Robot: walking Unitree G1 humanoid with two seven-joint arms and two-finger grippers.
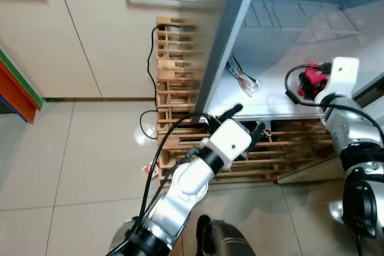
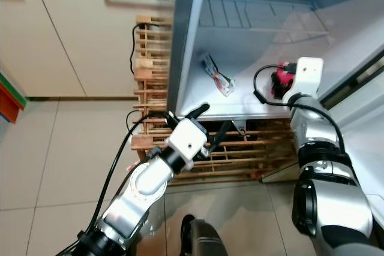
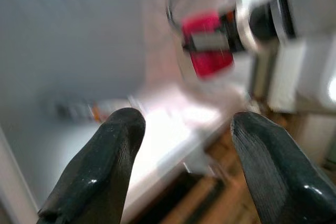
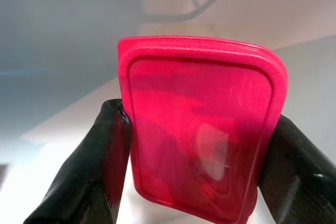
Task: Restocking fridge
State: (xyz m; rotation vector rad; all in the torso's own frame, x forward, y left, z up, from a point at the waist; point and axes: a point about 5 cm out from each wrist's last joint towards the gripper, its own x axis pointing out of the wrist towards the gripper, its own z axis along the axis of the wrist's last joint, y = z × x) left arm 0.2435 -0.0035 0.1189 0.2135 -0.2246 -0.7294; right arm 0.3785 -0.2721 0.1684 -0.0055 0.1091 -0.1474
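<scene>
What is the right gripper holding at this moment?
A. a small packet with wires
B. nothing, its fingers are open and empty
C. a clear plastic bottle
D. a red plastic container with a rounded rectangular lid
D: the right wrist view shows the right gripper with its black fingers pressed on both sides of the red plastic container with a rounded rectangular lid, held inside the open white fridge.

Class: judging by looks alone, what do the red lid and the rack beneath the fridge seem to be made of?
Red lid: probably plastic, translucent and glossy, with a moulded raised rim; the right gripper clamps it. Rack: seemingly bare wood, matt and pale brown, built of slats.
</scene>
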